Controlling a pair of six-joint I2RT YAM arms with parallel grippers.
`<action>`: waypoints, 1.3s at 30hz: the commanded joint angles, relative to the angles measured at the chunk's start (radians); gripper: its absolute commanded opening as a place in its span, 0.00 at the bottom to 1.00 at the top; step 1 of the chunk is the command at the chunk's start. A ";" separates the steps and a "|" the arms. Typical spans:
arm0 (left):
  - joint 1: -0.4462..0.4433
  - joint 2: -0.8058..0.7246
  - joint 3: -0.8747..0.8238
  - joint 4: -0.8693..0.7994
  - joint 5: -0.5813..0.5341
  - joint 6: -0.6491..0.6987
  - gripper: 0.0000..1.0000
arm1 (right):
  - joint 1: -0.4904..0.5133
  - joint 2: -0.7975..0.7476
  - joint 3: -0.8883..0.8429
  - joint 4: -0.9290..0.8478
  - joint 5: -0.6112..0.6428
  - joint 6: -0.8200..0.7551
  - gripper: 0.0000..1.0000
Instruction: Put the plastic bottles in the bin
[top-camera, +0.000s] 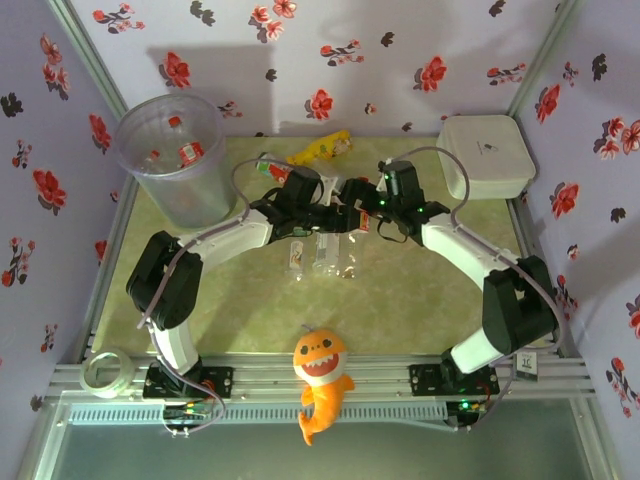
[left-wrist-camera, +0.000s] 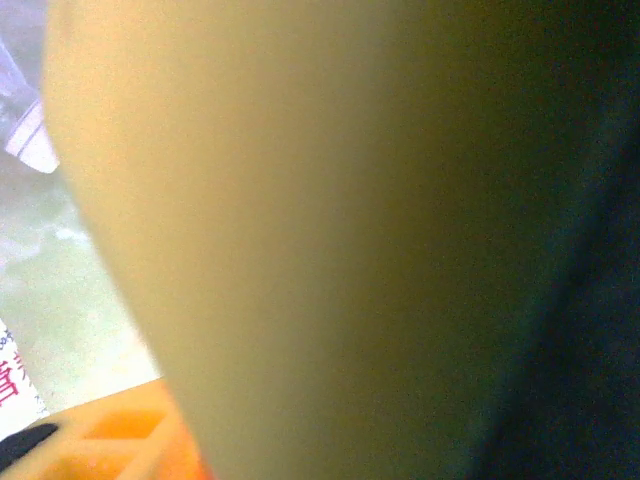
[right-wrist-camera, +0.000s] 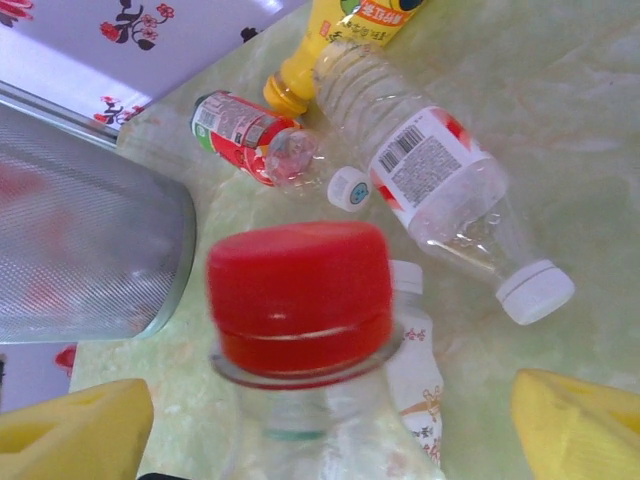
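Note:
The bin (top-camera: 175, 155) stands at the back left with red-labelled bottles inside; its grey wall (right-wrist-camera: 80, 250) also shows in the right wrist view. Both grippers meet mid-table: left gripper (top-camera: 338, 213), right gripper (top-camera: 362, 218). My right gripper (right-wrist-camera: 330, 425) is open, its yellow pads (right-wrist-camera: 75, 430) wide apart. Between them, touching neither, is a clear red-capped bottle (right-wrist-camera: 300, 300), blurred. A close yellow blur (left-wrist-camera: 300, 240) hides the left jaws. On the mat lie a white-capped clear bottle (right-wrist-camera: 440, 190), a red-labelled one (right-wrist-camera: 245, 135), a yellow bottle (right-wrist-camera: 330, 50) and several clear ones (top-camera: 325, 255).
A white lidded box (top-camera: 485, 155) sits at the back right. An orange plush fish (top-camera: 320, 375) lies at the near edge between the arm bases, and a tape roll (top-camera: 107, 370) at the near left. Floral walls close in the back and both sides.

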 joint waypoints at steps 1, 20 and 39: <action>0.002 0.010 0.018 0.025 0.020 -0.003 0.50 | 0.001 -0.051 0.039 -0.059 0.042 -0.029 0.99; 0.080 -0.055 0.130 -0.137 -0.040 0.145 0.26 | -0.231 -0.335 -0.067 -0.200 0.208 0.028 0.99; 0.542 -0.281 0.527 -0.355 -0.276 0.361 0.00 | -0.243 -0.324 -0.132 -0.195 0.151 0.042 0.99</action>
